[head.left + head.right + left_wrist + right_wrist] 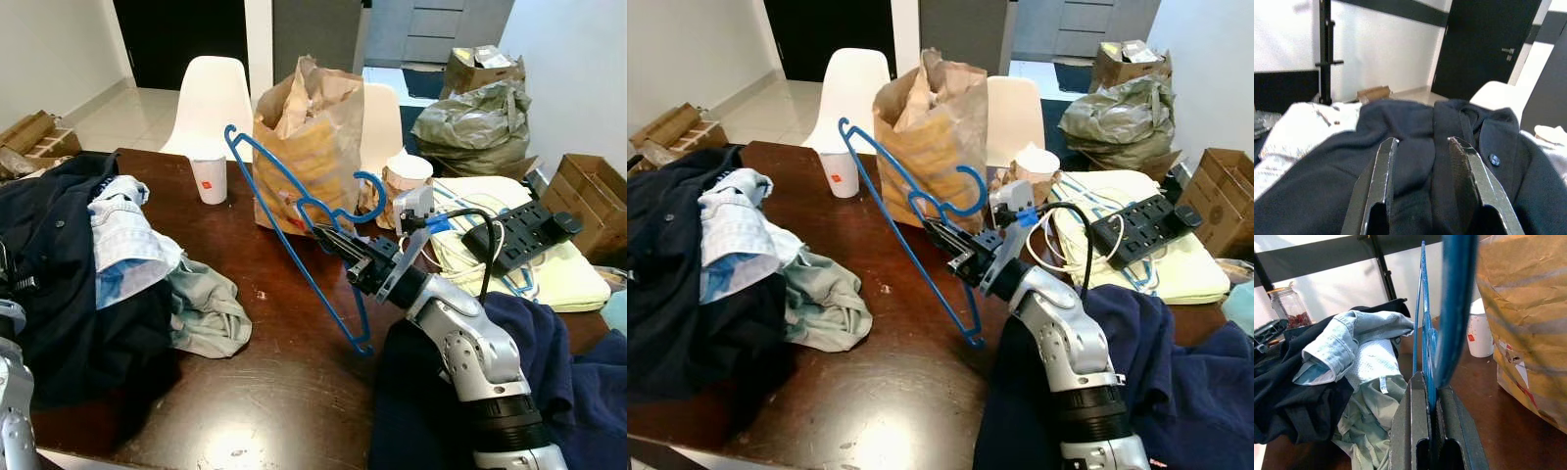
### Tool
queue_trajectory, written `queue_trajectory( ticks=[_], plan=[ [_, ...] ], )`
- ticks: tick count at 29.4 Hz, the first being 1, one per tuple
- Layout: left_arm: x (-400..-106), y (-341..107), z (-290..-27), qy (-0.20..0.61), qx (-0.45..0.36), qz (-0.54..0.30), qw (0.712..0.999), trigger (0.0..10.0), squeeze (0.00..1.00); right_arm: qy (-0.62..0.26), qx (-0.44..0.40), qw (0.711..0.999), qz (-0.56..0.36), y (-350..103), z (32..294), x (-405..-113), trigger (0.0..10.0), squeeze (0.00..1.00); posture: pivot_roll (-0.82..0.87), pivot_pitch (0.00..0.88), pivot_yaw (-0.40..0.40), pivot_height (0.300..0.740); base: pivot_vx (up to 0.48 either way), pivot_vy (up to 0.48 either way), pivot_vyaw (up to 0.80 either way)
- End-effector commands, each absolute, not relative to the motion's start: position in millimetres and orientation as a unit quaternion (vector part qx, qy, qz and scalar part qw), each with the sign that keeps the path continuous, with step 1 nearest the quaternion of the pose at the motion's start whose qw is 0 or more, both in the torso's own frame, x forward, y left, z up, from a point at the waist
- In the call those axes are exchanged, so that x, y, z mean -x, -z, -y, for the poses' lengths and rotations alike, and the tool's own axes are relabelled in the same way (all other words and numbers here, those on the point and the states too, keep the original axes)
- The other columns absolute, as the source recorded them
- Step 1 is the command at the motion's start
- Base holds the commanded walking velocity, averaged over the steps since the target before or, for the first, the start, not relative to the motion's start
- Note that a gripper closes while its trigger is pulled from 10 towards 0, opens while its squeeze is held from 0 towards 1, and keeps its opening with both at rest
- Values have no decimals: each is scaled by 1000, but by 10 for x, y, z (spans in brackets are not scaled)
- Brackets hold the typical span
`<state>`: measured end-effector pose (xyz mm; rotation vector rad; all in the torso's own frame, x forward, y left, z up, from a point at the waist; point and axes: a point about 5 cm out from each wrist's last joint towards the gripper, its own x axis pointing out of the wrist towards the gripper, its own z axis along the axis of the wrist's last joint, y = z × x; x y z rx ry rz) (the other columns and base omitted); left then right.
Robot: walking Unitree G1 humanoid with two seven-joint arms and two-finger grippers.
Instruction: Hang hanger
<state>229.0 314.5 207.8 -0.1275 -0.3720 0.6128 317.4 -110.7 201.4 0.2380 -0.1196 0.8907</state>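
Observation:
A blue wire hanger (294, 211) is lifted above the dark wooden table (265, 392), tilted, its hook (370, 201) curling toward the brown paper bag (306, 137). My right gripper (331, 238) is shut on the hanger near its neck; in the right wrist view the blue wire (1426, 333) runs up from between the closed fingers (1410, 421). My left gripper (1420, 147) is open, low at the left edge, pointing over a dark navy jacket (1415, 166) with nothing between its fingers.
A heap of clothes (108, 264) covers the table's left side. A white paper cup (209, 177) stands beside the bag. A power strip (524, 230) and cables lie on yellow cloth at right; navy fabric (549, 382) sits under my right arm. White chairs (211, 98) stand behind.

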Motion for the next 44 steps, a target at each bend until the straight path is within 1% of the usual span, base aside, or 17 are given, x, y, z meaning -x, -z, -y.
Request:
queue_trajectory(
  ticks=[1, 9, 10, 11, 13, 21, 36, 39, 44],
  plan=[
    [-2304, -1949, -3127, -302, 74, 154, 938, 10000, 0, -436, -112, 891, 57, -2015, 1094, -3158, 10000, 0, -22, 56, -21, 740, 0, 0, 0],
    [-2359, -1908, -3086, -284, 79, 150, 944, 10000, 0, -435, -111, 892, 57, -2015, 1103, -3152, 10000, 0, -29, 55, -22, 740, 0, 0, 0],
    [-2375, -1994, -3057, -268, 65, 169, 946, 10000, 0, -435, -111, 892, 57, -2018, 1107, -3151, 10000, 0, -30, 56, -23, 740, 0, 0, 0],
    [-2375, -1994, -3057, -268, 65, 169, 946, 10000, 0, -435, -111, 892, 57, -2018, 1107, -3151, 10000, 0, -30, 56, -23, 740, 0, 0, 0],
    [-2397, -2162, -2971, -236, 45, 202, 949, 10000, 0, -435, -110, 892, 57, -2022, 1111, -3152, 10000, 0, -29, 56, -24, 740, 0, 0, 0],
    [-2403, -2224, -2861, -208, 35, 215, 953, 10000, 0, -439, -111, 890, 56, -2026, 1096, -3149, 10000, 0, -26, 58, -27, 740, 0, 0, 0],
    [-2368, -2031, -2794, -215, 42, 185, 958, 10000, 0, -437, -106, 892, 53, -2013, 1116, -3151, 10000, 0, -28, 61, -26, 740, 0, 0, 0],
    [-2335, -1963, -2858, -239, 41, 173, 955, 10000, 0, -443, -108, 889, 52, -2009, 1090, -3149, 10000, 0, -23, 55, -30, 740, 0, 0, 0],
    [-2330, -1930, -2918, -252, 37, 166, 953, 10000, 0, -443, -107, 889, 52, -2011, 1089, -3151, 10000, 0, -30, 53, -31, 740, 0, 0, 0]
  ],
)
